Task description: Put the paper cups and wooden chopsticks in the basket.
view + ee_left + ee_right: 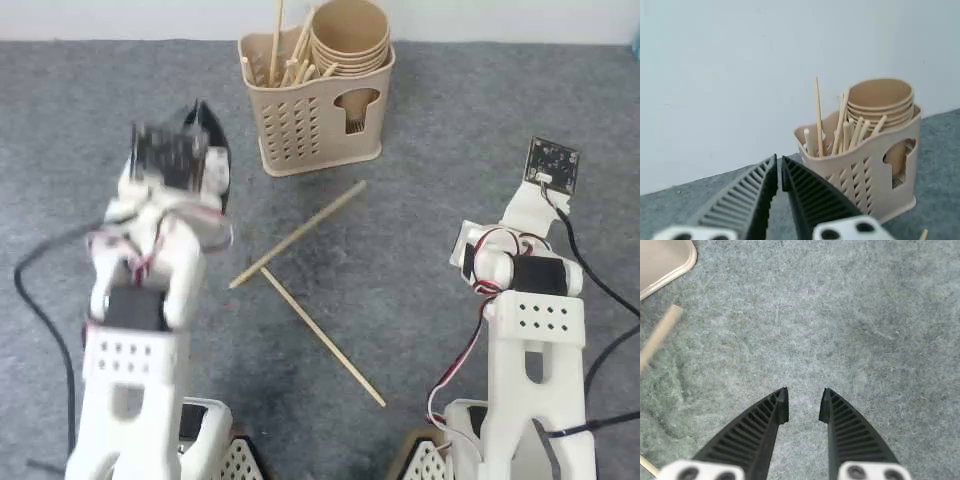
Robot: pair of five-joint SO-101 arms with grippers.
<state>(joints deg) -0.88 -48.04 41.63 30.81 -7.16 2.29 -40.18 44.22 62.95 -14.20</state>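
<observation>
two chopsticks lie on the mat, and the cups are in the basket.
the right claw (pixel 803 400) hangs over the grey mat (pixel 420 120) with its fingers a little way apart and nothing between them. the left claw (pixel 779 165) is up off the mat, its fingers almost pressed together, holding nothing. between the two arms lie two loose sticks: the near chopstick (pixel 322 335) slants toward the right arm, the far chopstick (pixel 298 235) points up toward the basket, and their ends nearly meet. farther back the tan basket (pixel 320 135) stands upright. a stack of paper cups (pixel 348 35) sits in its part on the right arm's side, and more wooden chopsticks (pixel 290 60) stand in the other part. behind it is a pale wall (pixel 740 75).
</observation>
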